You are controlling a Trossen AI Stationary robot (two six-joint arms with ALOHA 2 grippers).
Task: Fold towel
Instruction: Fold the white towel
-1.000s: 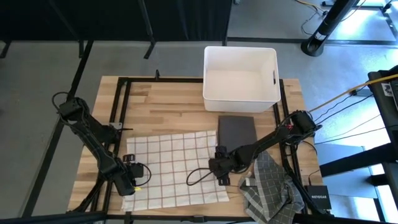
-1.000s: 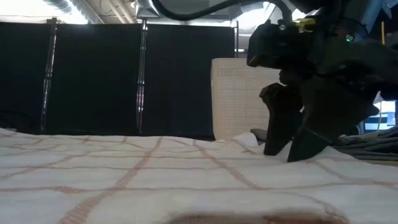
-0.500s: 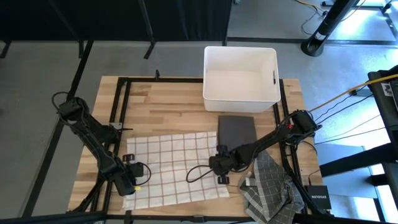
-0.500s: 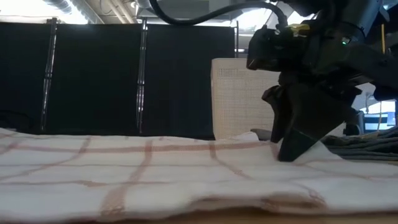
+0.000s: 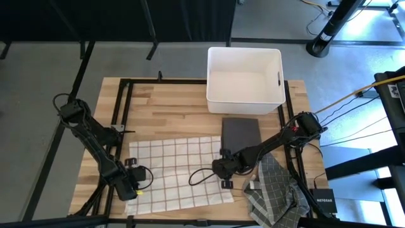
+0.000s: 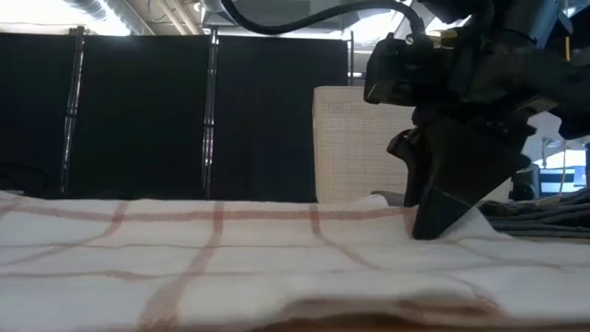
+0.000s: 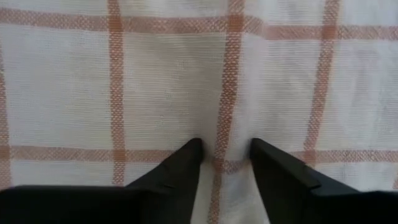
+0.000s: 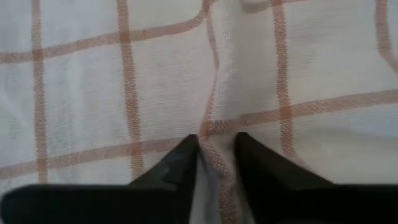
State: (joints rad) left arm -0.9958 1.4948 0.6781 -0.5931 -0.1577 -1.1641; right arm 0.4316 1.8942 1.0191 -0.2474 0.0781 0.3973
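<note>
Straddling a ridge of the checked towel [image 5: 174, 171], spread flat on the table's [image 5: 164, 107] near half, with the open left gripper [image 5: 131, 185] and right gripper [image 5: 225, 172], we judge it light, limp, best held near its edges.

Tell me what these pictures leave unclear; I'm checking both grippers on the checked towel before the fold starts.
- High view: each end effector's body covers its own fingers, left end effector and right end effector, hiding the contact with the checked towel.
- Low view: the towel's near edge is blurred; the left end effector is out of frame.
- Wrist views: the picture edge cuts off the towel's corners.
- High view: the bottom edge cuts off the grey checked cloth.
</note>
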